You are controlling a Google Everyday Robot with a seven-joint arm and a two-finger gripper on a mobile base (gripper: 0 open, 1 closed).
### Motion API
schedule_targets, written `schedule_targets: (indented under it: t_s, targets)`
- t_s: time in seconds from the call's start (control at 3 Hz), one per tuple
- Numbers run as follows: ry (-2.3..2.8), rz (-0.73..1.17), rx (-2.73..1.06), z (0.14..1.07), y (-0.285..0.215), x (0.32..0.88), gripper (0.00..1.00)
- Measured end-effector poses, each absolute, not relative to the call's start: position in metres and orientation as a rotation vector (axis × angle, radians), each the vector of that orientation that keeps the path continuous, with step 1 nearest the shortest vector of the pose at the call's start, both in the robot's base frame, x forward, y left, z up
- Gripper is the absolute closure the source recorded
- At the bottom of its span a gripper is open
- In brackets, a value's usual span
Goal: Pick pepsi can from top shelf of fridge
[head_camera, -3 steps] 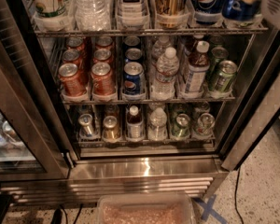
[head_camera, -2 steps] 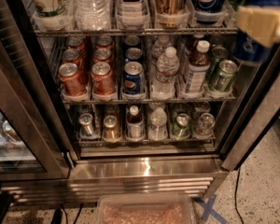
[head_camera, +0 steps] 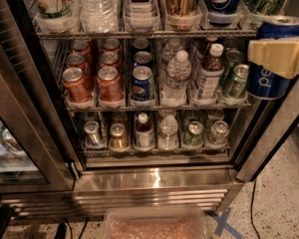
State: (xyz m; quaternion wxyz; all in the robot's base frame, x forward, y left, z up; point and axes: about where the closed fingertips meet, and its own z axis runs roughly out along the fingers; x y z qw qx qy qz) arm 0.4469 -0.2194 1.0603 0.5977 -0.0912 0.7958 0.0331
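Dark-blue pepsi can (head_camera: 266, 83) upright, clamped in my gripper (head_camera: 276, 58) jaws, right of top shelf (head_camera: 139, 34), outside fridge (head_camera: 154, 180).

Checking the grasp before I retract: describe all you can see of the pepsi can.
The pepsi can is tall, dark-blue aluminium with white lettering down its side and a silver rim. It hangs roughly upright outside the fridge, in front of its right frame. The gripper is shut on its middle, one of its beige jaws crossing the front; nothing else touches it.
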Motion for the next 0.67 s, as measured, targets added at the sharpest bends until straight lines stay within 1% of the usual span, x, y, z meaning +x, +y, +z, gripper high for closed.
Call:
schedule_targets:
  t_s: [0.33, 0.67]
  targets:
    - [1.847, 0.077, -0.212, 1.06, -0.219, 0.447, 1.0]
    - [1.864, 0.131, -0.301, 1.052, -0.188, 0.436, 1.0]
